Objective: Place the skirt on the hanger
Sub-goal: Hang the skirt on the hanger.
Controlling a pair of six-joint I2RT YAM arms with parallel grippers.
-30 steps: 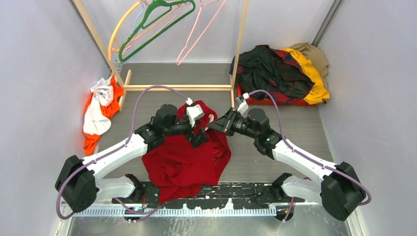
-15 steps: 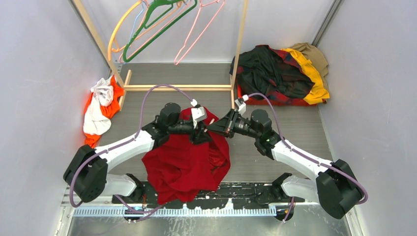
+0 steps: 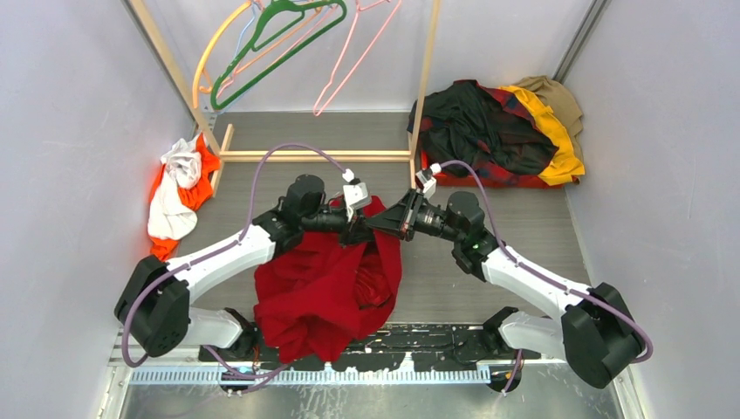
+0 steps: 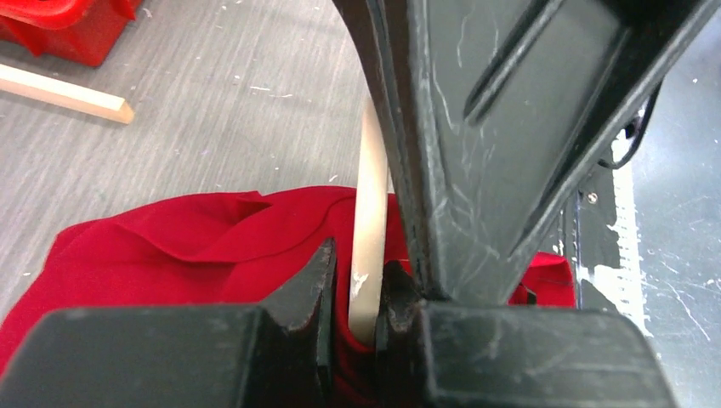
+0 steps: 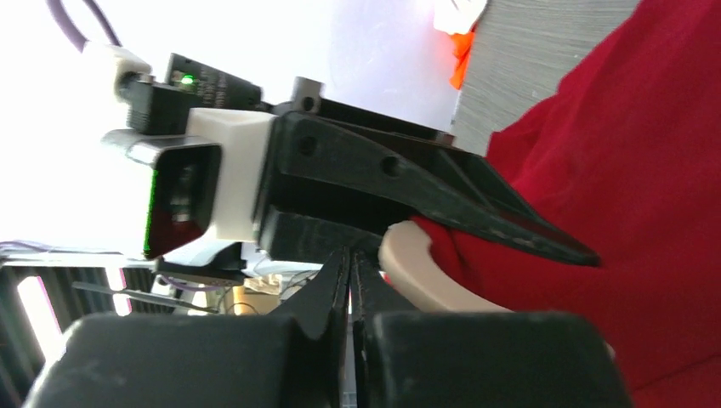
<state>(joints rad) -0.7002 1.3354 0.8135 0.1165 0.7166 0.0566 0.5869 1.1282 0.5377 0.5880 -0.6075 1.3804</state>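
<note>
The bright-red skirt [image 3: 318, 292] lies bunched between the two arms, reaching the near table edge. Only a short piece of the cream hanger [image 4: 370, 221] shows; the rest is buried in the fabric. My left gripper [image 4: 361, 265] is shut on that hanger bar, with red cloth pinched in alongside it. In the top view it sits at the skirt's far edge [image 3: 356, 220]. My right gripper [image 5: 349, 255] is shut with nothing between its fingers. It meets the left one tip to tip [image 3: 382, 223], and the hanger's curved end [image 5: 425, 280] lies just beside its right finger.
A wooden rack [image 3: 423, 96] stands behind, carrying a green hanger [image 3: 270, 44] and a pink hanger [image 3: 349, 57]. A dark, plaid and yellow clothes pile [image 3: 502, 131] lies at back right. Orange and white garments [image 3: 179, 196] lie at the left wall.
The left gripper went from wide open to shut round the hanger bar and shifted slightly right and away. The right gripper's jaws have pressed fully together. The skirt's top edge has drawn in.
</note>
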